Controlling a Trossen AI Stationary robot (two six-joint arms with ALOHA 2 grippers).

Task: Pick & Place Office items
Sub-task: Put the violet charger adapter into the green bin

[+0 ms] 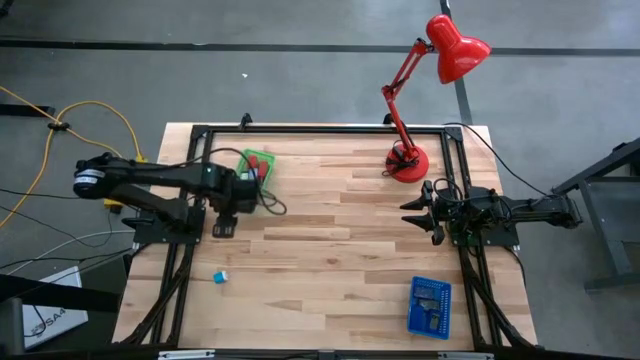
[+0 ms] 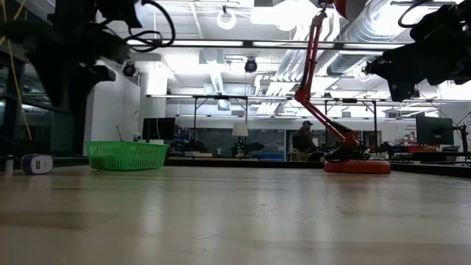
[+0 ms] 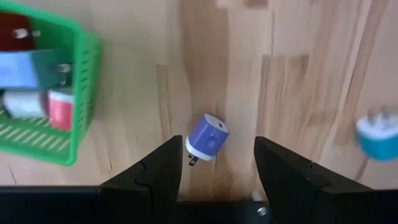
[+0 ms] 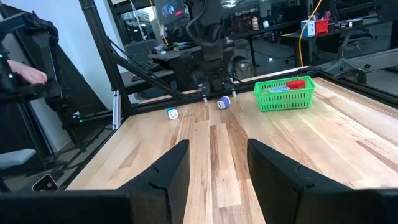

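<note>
A lilac plug block [image 3: 207, 138] lies on its side on the wood table, prongs toward my left gripper [image 3: 217, 168]. That gripper is open and points down, a little above the block, with one finger on either side and not touching it. In the right wrist view the same block [image 4: 223, 102] shows below the left gripper [image 4: 218, 94]. A teal block [image 1: 219, 275] lies apart, nearer the front edge. The green tray [image 1: 258, 165] holds red, blue and white pieces [image 3: 60, 107]. My right gripper [image 1: 415, 213] waits open and level at the table's right side.
A blue perforated tray [image 1: 430, 305] sits at the front right corner. A red desk lamp stands with its base [image 1: 407, 163] at the back right. Black frame rails [image 1: 330, 130] run along the table's edges. The table's middle [image 1: 330, 240] is bare wood.
</note>
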